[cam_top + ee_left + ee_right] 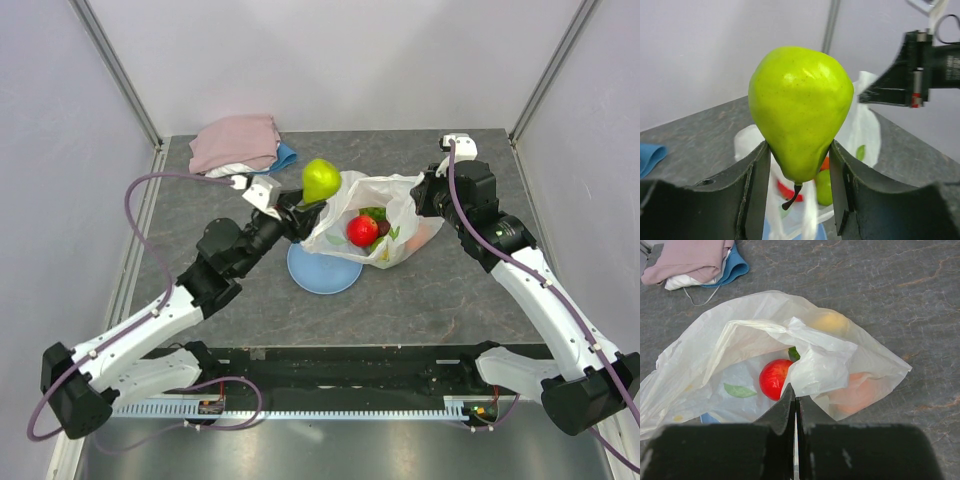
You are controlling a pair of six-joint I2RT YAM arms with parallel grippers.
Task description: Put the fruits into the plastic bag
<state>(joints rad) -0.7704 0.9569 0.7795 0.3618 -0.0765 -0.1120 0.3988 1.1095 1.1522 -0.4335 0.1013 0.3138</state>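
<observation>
Grey table [450,300], fruit-loading step: left gripper [799,150] clamps the pear [800,107] by its narrow end, raised beside the plastic bag [390,195] lying mid-table, whose opposite rim the closed right gripper [795,402] pinches; next, probably, advance over the mouth and release.

No word, number or brand can be read anywhere. The plastic bag [740,350] carries only printed pictures, such as a green leaf [739,390] just ahead and to the left of the right gripper [795,395]. From the left wrist, a pale marking [952,65] shows on that gripper's dark body, too blurred to read.
</observation>
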